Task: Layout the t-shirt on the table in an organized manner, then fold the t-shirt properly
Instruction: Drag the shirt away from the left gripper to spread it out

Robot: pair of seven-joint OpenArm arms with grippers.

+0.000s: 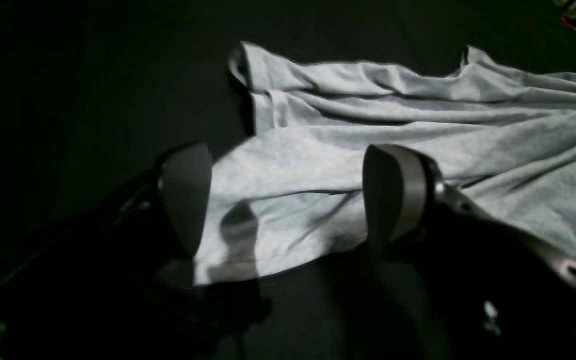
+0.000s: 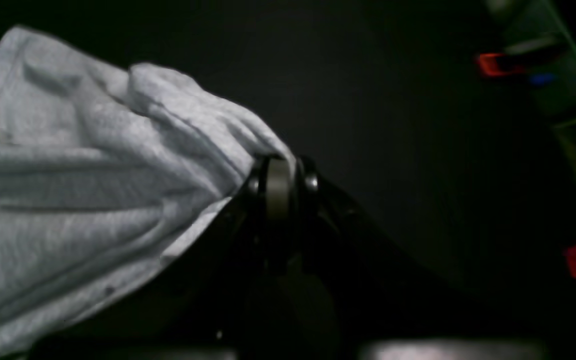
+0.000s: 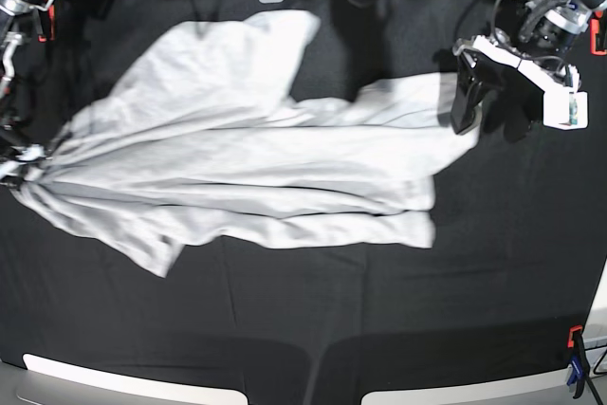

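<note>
While the t-shirt [image 3: 256,158] lies stretched and creased across the black counter [image 3: 379,310], the right end effector [image 2: 279,172] is clamped on a bunched edge of it at the counter's side. The left end effector [image 1: 288,195] stands wide apart above the opposite edge, gripping nothing.

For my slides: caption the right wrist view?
Right gripper shut on a bunched edge of the t-shirt above the table.
</note>
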